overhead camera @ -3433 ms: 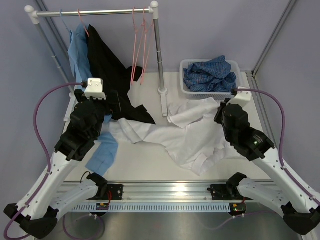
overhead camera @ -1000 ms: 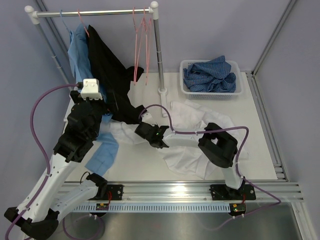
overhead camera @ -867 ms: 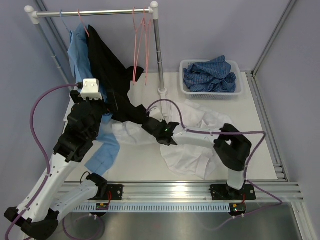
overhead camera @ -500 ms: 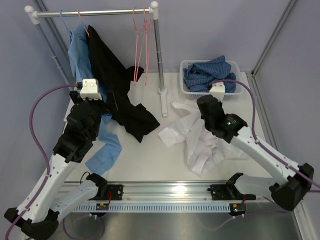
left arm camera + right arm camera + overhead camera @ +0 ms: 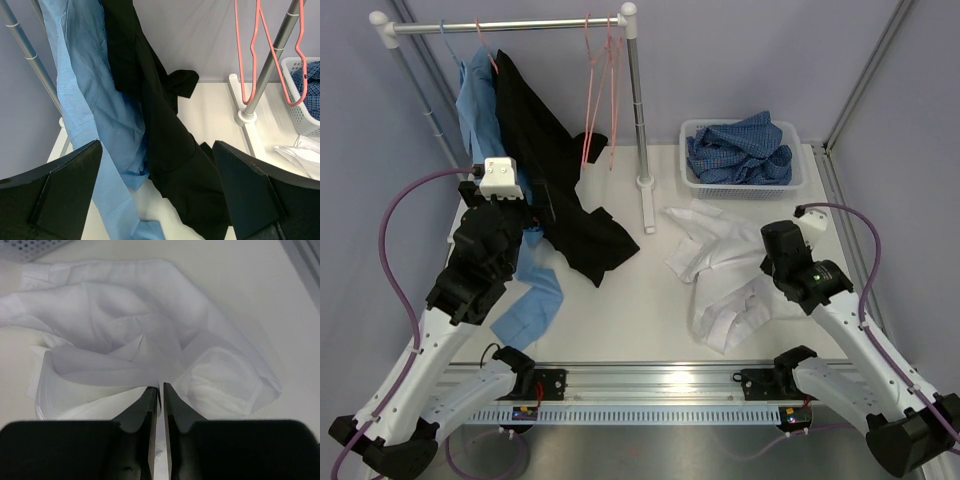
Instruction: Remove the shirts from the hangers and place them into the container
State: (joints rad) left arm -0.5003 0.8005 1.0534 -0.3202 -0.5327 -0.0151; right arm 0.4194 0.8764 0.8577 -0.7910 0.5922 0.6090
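Overhead view first: I see the white shirt (image 5: 725,275) crumpled along the table's (image 5: 620,320) right edge, just in front of the container (image 5: 692,180) at the far right corner, which holds the checked shirt (image 5: 740,150). The black shirt (image 5: 555,170) and light blue shirt (image 5: 475,110) hang at the rack's (image 5: 520,26) left end.

Left wrist: my left gripper (image 5: 157,145) stands spread wide, facing both hanging shirts.

Right wrist: my right gripper (image 5: 159,395) is nearly closed, starting to open over the white shirt.

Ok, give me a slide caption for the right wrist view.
Right gripper starts to open over the crumpled white shirt on the table.
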